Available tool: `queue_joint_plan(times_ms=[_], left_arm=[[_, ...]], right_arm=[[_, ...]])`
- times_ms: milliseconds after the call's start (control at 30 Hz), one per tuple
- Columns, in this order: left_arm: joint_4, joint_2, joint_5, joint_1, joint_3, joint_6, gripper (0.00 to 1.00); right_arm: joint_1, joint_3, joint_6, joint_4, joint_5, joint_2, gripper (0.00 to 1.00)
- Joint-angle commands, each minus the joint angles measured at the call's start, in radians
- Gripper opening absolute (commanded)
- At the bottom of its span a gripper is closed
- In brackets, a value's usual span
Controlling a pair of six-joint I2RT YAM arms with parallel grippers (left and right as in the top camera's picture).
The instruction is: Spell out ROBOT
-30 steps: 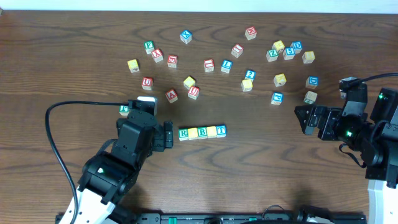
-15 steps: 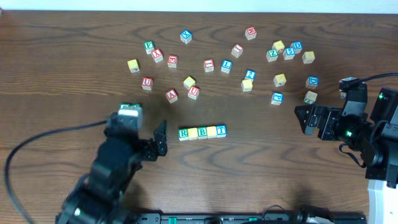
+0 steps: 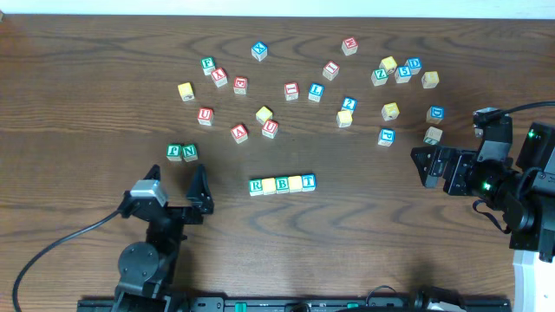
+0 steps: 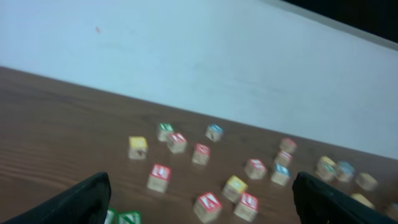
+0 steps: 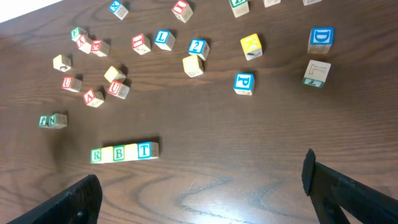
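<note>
**Q:** Where does the word sit?

**A:** The row (image 3: 282, 184) lies on the table (image 3: 87, 104) near the middle, a little toward my edge. It is five cubes touching side by side. The R cube (image 3: 256, 185), B cube (image 3: 282, 184) and T cube (image 3: 309, 182) stand in that order, with the yellow-faced cubes (image 3: 269, 185) filling the two places between them.

**Q:** Which way does it run?

**A:** Its long axis crosses the table from my left to my right, with R at my left end and T at my right. The T end is tipped very slightly toward the far side. The letters stand upright as read from my edge.

**Q:** What does each camera add?

**A:** The overhead view alone shows both my arms with the row between them. My right wrist view shows the row with R, B and T legible, but I cannot read the yellow faces. My left wrist view is blurred. It looks over the scattered cubes (image 4: 160, 177) toward a pale wall (image 4: 186, 62), and the row appears only in the other two views.

**Q:** And your tools?

**A:** My left tool (image 3: 172, 192) has its jaws spread wide with nothing between them. It is on the near side of the green F and N cubes (image 3: 175, 152), to the left of the row and apart from it. My right tool (image 3: 421, 169) is also spread wide and empty, well apart from the T end.
</note>
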Motion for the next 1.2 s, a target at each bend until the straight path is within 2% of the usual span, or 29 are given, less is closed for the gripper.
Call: queue_joint_plan(times_ms=[0,167,400,467,767,1167], left_arm=[[0.018,-0.050,0.066,0.071,-0.020,0.095,0.91],[0.018,-0.086,0.125,0.185,-0.024,0.177,0.92],[0.006,-0.122,0.173,0.295,-0.078,0.183,0.92],[0.014,-0.143,0.176,0.300,-0.119,0.183,0.91],[-0.170,-0.143,0.183,0.302,-0.126,0.182,0.91],[-0.167,-0.140,0.183,0.302,-0.126,0.183,0.91]], right_arm=[[-0.006,0.006,-0.018,0.000,-0.002,-0.004,0.99],[-0.006,0.006,-0.018,0.000,-0.002,-0.004,0.99],[-0.006,0.006,-0.018,0.000,-0.002,-0.004,0.99],[-0.006,0.006,-0.018,0.000,-0.002,-0.004,0.99],[-0.006,0.006,-0.018,0.000,-0.002,-0.004,0.99],[-0.006,0.006,-0.018,0.000,-0.002,-0.004,0.99]])
